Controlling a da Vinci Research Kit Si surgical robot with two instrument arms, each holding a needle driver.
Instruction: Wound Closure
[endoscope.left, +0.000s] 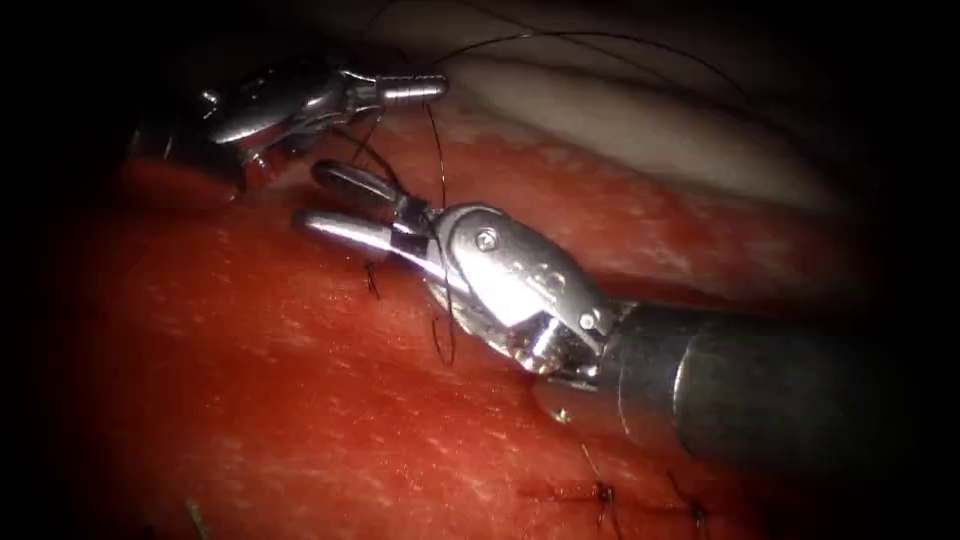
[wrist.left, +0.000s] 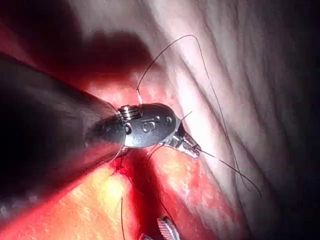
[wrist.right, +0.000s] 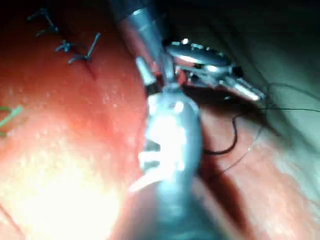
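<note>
Thread is the thing to watch right now: a fine dark strand running from the tip of the left claw, down past the right claw, and curling into a small loop on the tissue just below that claw's wrist. Left claw looks clamped on the thread at its very tip, jaws together, with a long slack arc sweeping off over the pale fat behind it. Right claw stands with its two jaws parted, thread crossing near their hinge, and nothing pinched between them that I can make out. No needle that I can pick out near either claw. Finished stitches sit further along the cut, near the right claw's shaft. To my eye this strand is light, limp and clean; it would slip from a loose hold and fray under a hard one. Gripping flat across the jaws, well back from any knot, seems safest. The tissue is soft and would tear if tugged.
</note>
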